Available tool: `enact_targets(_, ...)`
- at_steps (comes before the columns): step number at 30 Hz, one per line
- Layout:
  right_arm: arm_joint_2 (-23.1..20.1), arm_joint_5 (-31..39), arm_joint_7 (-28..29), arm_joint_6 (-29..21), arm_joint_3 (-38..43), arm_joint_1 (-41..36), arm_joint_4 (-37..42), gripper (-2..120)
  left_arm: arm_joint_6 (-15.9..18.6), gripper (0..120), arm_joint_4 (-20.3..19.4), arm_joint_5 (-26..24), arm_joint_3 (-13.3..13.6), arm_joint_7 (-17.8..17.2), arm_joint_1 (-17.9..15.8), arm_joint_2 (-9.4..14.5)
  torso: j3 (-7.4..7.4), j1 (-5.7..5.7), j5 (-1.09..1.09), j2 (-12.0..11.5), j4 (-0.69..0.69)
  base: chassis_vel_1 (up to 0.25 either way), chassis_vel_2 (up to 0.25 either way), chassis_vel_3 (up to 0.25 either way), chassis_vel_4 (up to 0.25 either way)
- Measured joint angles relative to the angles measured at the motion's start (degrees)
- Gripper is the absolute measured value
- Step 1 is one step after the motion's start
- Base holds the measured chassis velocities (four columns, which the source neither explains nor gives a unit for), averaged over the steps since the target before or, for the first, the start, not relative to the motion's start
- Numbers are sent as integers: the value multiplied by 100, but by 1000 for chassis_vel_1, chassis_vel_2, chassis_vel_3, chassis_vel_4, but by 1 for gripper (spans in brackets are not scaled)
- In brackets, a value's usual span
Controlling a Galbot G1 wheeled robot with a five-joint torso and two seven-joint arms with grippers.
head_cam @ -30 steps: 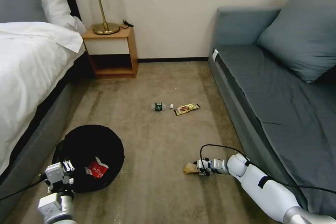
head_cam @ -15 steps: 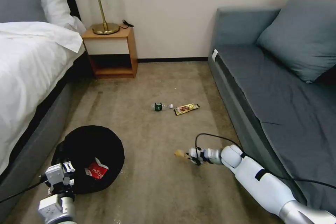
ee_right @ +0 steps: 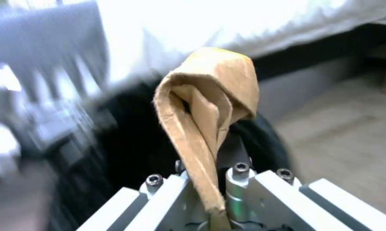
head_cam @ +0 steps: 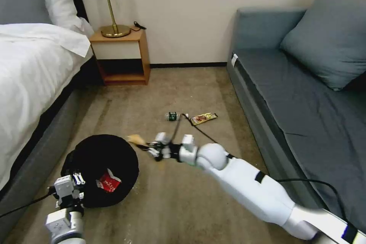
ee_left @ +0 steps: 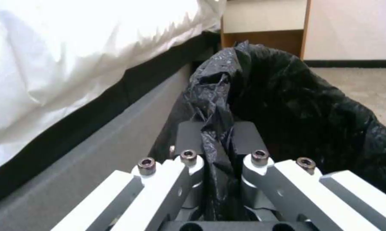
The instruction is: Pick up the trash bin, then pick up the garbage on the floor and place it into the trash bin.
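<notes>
We reach across the carpet (head_cam: 183, 206) with our right gripper (head_cam: 146, 148), and it is pinched tight on the paper bag (head_cam: 135, 139), a tan crumpled piece that sticks out past the fingertips toward the trash bin (head_cam: 101, 167). In the right wrist view the paper bag (ee_right: 210, 109) stands up from between the closed fingers, folded over on itself at the top, with the dark mouth of the bin just behind it. From the head view the bag hangs right at the bin's near rim on the side facing the sofa (head_cam: 305, 95), not yet over the middle of the opening.

Our left gripper (head_cam: 74, 185) sits low at the bin's edge closest to us, clamped on the black liner. In the left wrist view the crinkled black plastic (ee_left: 218, 134) runs straight down between the two fingers, which are closed narrowly on it. The bin stands beside the bed (head_cam: 30, 84), and a red-and-white packet (head_cam: 108, 185) lies inside it.

Farther off on the carpet, well apart from both grippers, the bottle (head_cam: 172, 116) with a green label lies on its side, and the snack wrapper (head_cam: 203, 118) lies just beside it toward the sofa. A nightstand (head_cam: 122, 57) stands against the wall.
</notes>
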Motion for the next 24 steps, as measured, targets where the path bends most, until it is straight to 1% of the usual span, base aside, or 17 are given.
enact_targets(3,372,472,295,-36,-204,56,-58,0,-30,7,-14,-3,2,25,-5,-14,0,0,-1,0,0,0,0,0,0)
enact_targets(4,372,472,295,-36,-204,56,-58,0,-30,7,-14,-3,2,25,-5,-14,0,0,-1,0,0,0,0,0,0)
enact_targets(5,479,543,367,-32,-248,63,-121,0,-37,7,-19,-4,3,33,-5,-15,0,0,0,0,0,0,0,0,0)
enact_targets(6,700,613,477,-1,-321,67,-296,0,-55,7,-38,-11,3,55,-5,-16,0,0,-1,0,0,0,0,0,0)
enact_targets(7,700,613,477,-1,-321,67,-296,0,-55,7,-38,-11,3,55,-5,-16,0,0,-1,0,0,0,0,0,0)
enact_targets(9,988,587,563,74,-367,70,-599,0,-77,7,-66,-26,2,84,5,-16,0,0,-1,0,0,0,0,0,0)
enact_targets(11,1143,481,586,144,-371,70,-847,0,-101,7,-84,-33,2,109,16,-19,0,0,0,0,0,0,0,0,0)
enact_targets(15,1287,300,634,232,-362,51,-1147,0,-140,7,-128,-40,2,141,42,-51,0,0,0,0,0,0,0,0,0)
enact_targets(21,1316,-92,684,240,-400,-119,-1219,0,-270,7,-122,-32,3,211,21,-80,0,0,1,0,-1,0,0,0,0)
enact_targets(24,1309,-234,685,250,-431,-214,-1204,3,-277,7,-109,-30,8,222,18,-81,0,0,1,0,-1,0,0,0,0)
